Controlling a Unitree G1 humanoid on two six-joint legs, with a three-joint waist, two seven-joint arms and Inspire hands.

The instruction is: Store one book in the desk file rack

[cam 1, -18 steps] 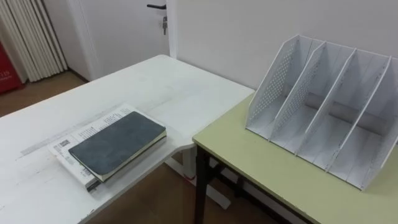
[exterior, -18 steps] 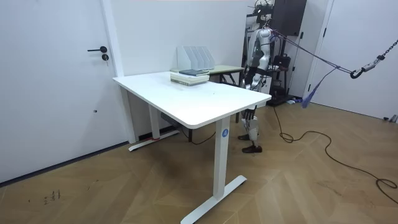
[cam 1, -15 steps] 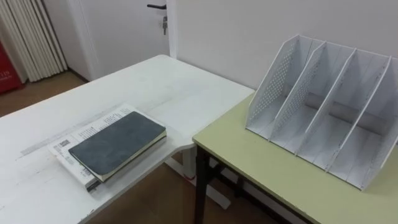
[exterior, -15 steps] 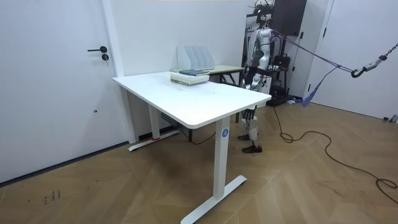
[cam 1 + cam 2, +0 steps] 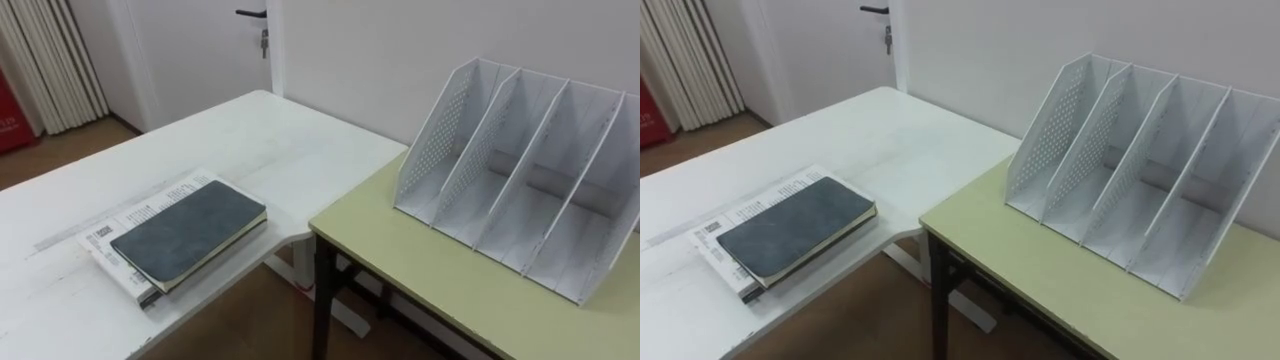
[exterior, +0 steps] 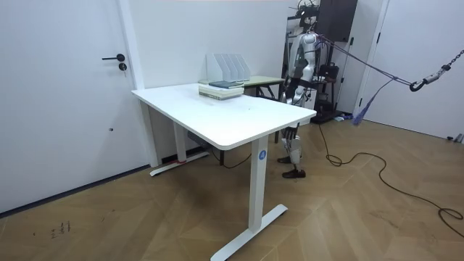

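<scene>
You have two tables before you, meeting at a corner. On your left, the white desk (image 5: pixel 250 130) carries one stack near its front edge. A white book (image 5: pixel 103 238) with a printed cover lies flat directly on the top, and a grey book (image 5: pixel 190 232) lies flat on that, roughly parallel to the desk's edge. On your right, the green table (image 5: pixel 420 270) sits just beside the desk, and you cannot tell whether they touch. A white rack (image 5: pixel 520 170) stands directly on it, toward the back by the wall, its four slots opening your way. Both tables stand on a wooden floor (image 5: pixel 230 320)
</scene>
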